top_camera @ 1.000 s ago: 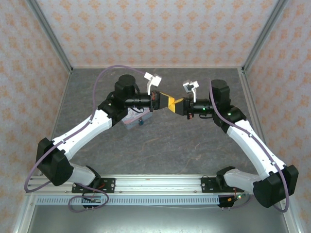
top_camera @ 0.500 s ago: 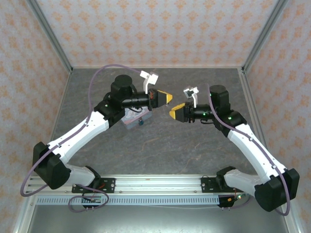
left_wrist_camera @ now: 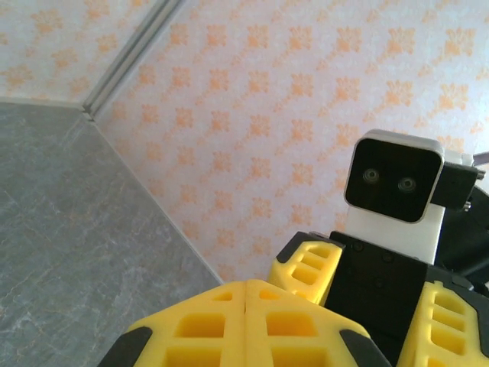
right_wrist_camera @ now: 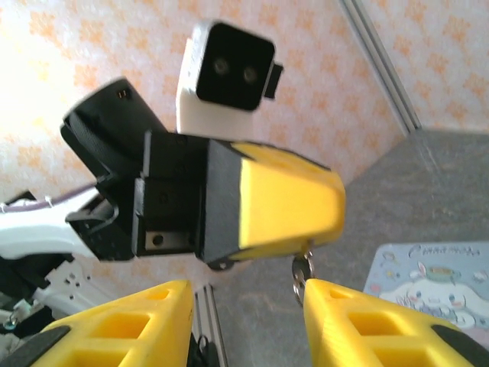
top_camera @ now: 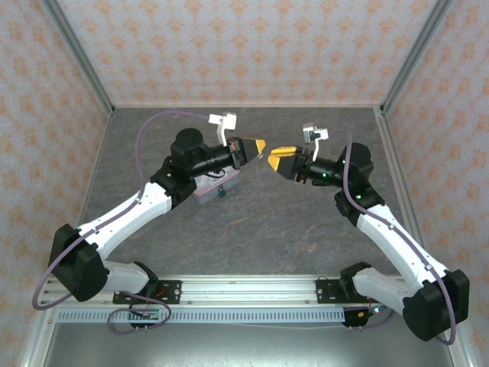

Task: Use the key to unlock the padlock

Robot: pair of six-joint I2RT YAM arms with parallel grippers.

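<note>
Key (right_wrist_camera: 300, 275) dangling from closed left hand (top_camera: 260, 145), right hand (top_camera: 276, 156) agape beside

Two robot arms are counted, the left arm (top_camera: 130, 210) and the right arm (top_camera: 391, 231). They carry two grippers, the left gripper (top_camera: 262, 144) and the right gripper (top_camera: 275, 157), with two yellow fingers (right_wrist_camera: 114, 325) each, four in all. There are also two white wrist cameras (top_camera: 224, 120), two purple cables (top_camera: 153, 126), one tin (top_camera: 206, 191), one padlock (top_camera: 221, 193) and one key (right_wrist_camera: 300, 277).
</note>
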